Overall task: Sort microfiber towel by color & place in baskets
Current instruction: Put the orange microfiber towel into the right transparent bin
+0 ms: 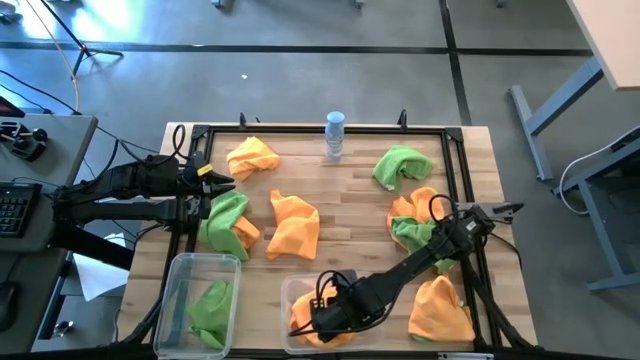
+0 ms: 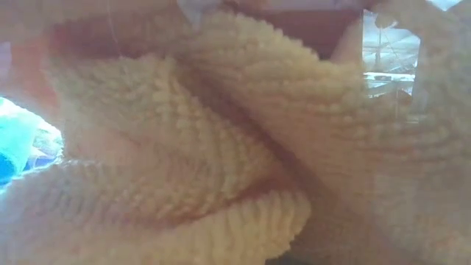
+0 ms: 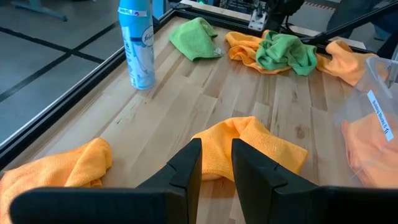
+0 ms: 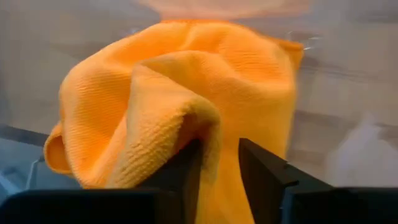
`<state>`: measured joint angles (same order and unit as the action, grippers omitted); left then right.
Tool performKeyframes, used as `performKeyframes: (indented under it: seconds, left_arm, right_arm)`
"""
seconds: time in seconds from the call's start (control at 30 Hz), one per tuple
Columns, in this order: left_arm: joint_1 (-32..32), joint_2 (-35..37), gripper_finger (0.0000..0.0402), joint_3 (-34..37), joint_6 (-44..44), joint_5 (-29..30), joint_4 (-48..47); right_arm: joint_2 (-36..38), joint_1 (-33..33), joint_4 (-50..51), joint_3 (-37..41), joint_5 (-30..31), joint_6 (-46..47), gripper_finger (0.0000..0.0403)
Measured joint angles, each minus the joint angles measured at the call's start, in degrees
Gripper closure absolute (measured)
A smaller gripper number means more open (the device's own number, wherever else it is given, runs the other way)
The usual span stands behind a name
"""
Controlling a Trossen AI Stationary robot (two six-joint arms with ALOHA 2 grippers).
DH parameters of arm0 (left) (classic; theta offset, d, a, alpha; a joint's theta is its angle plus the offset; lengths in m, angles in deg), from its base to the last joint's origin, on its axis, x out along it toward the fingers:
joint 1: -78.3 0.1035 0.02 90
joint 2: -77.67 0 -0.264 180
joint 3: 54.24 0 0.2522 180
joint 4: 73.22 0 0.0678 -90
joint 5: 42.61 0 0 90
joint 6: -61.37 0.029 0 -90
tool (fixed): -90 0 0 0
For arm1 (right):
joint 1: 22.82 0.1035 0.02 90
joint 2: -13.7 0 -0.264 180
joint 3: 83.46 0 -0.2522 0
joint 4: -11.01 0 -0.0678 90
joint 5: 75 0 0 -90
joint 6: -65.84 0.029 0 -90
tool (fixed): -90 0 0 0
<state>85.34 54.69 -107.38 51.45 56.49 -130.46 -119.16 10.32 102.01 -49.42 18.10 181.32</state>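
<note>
My right gripper (image 1: 325,318) (image 4: 219,155) points down into the right basket (image 1: 290,288) at the table's near edge, its fingers slightly parted. A bunched orange towel (image 4: 161,93) (image 1: 303,325) lies in that basket and fills the low view (image 2: 221,147). The left basket (image 1: 185,265) holds a green towel (image 1: 212,310). My left gripper (image 1: 225,180) (image 3: 216,158) waits above the table's left side, narrowly open with nothing between its fingers. Loose orange towels (image 1: 252,157) (image 1: 296,225) (image 1: 440,310), a green one (image 1: 400,165) and mixed piles (image 1: 228,222) (image 1: 415,222) lie on the table. My right gripper has an upstanding fold (image 4: 208,127) of the orange towel between its parted fingers, which come from above. The fold lies against one finger (image 4: 186,168); whether the other touches it I cannot tell. The towel's bulk rests in the right basket, slack.
A light blue spray bottle (image 1: 334,135) (image 3: 137,43) stands at the table's far edge. A black frame (image 1: 455,160) runs around the tabletop. Bare wood shows in the middle between the towels.
</note>
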Motion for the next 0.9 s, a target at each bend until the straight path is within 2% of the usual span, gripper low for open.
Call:
performKeyframes:
  seconds: [0.2, 0.5, 0.6, 0.77, 0.8, 0.9]
  left_arm:
    - [0.01, 0.0, 0.0328, 0.0, 0.0, 0.02, 0.01]
    - [-0.02, 0.02, 0.0328, 0.0, -0.55, 0.0, -0.12]
    - [-0.02, 0.0, 0.0328, 0.0, -0.55, 0.0, -0.1]
    - [0.0, 0.0, 0.0328, 0.0, -0.52, 0.02, -0.05]
    - [0.0, 0.0, 0.0328, 0.0, -0.52, 0.02, -0.05]
    - [-0.01, 0.02, 0.0328, 0.0, -0.52, 0.02, -0.03]
  right_arm:
    - [1.88, 0.0, 0.84, -1.92, 3.43, -4.7, 0.025]
    - [6.99, -1.07, 5.84, -2.69, 10.42, -19.09, 0.0249]
    - [7.82, -2.1, 9.42, -2.69, 10.49, -24.11, 0.0279]
    - [7.83, -4.32, 10.8, -2.63, 10.68, -42.48, 0.0383]
    - [7.83, -4.95, 10.71, -2.63, 10.73, -46.5, 0.0392]
    - [8.2, -6.68, 11.56, -2.63, 10.91, -56.5, 0.0383]
